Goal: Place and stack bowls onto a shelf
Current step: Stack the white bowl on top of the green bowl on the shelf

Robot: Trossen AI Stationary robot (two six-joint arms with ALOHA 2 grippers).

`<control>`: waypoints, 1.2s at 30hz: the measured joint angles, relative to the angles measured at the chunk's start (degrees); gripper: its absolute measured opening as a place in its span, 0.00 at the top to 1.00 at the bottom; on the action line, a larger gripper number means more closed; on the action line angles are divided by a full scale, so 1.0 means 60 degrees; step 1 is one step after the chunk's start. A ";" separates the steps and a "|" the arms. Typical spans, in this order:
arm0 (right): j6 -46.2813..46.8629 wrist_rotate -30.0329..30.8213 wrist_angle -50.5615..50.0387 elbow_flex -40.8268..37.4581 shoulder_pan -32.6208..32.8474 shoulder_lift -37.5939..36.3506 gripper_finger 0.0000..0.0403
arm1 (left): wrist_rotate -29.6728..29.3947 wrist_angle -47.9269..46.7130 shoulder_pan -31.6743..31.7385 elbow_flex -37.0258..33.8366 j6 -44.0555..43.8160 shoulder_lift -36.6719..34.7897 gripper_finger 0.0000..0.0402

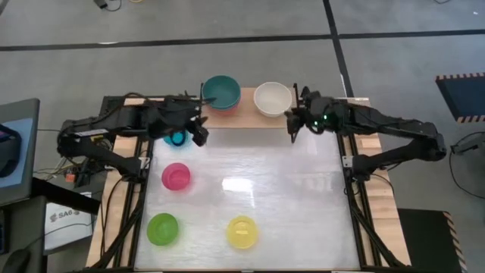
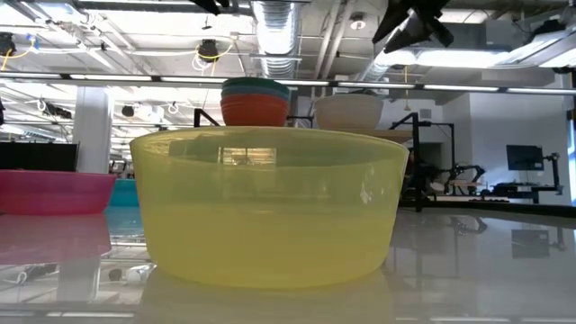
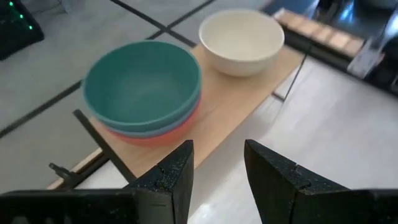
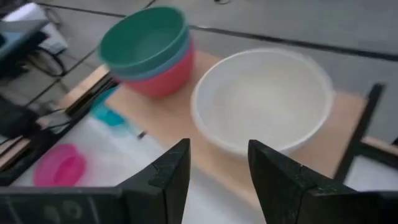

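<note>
Now teal bowl (image 1: 221,90) tops stack on shelf (image 1: 246,115); white bowl (image 1: 272,98) beside.

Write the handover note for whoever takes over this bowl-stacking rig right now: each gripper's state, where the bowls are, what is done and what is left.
Left gripper: open, empty, near the shelf's left front, above the cyan bowl.
Right gripper: open, empty, at the shelf's right end beside the white bowl.
Done: the teal bowl is stacked on the blue bowl and the red bowl on the shelf; the white bowl sits alone beside them.
Left: the cyan bowl, magenta bowl, lime green bowl and yellow bowl are on the table.
</note>
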 joint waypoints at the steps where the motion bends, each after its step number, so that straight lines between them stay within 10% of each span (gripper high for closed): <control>1: 0.0113 -0.0005 -0.0048 -0.0012 0.0194 -0.0006 0.54 | -0.0001 -0.0003 0.0000 0.0000 -0.0140 -0.0116 0.68; 14: 0.0753 0.0469 -0.0071 0.0006 0.1603 0.0215 0.54 | -0.0001 -0.0047 -0.0084 0.0000 -0.0447 -0.0505 0.68; 20: 0.0681 0.2580 0.0219 0.0001 -0.0134 0.0699 0.54 | 0.0011 -0.0015 -0.0204 0.0000 -0.0535 -0.0502 0.68; 26: 0.0573 -0.0235 0.0761 0.0005 -0.2873 0.1631 0.54 | 0.0155 -0.0120 -0.0299 0.0000 -0.0555 -0.0502 0.68; 36: 0.0523 -0.1427 0.0290 -0.0001 -0.3741 0.2729 0.59 | 0.0195 -0.1886 -0.0496 0.0000 -0.0891 -0.0498 0.68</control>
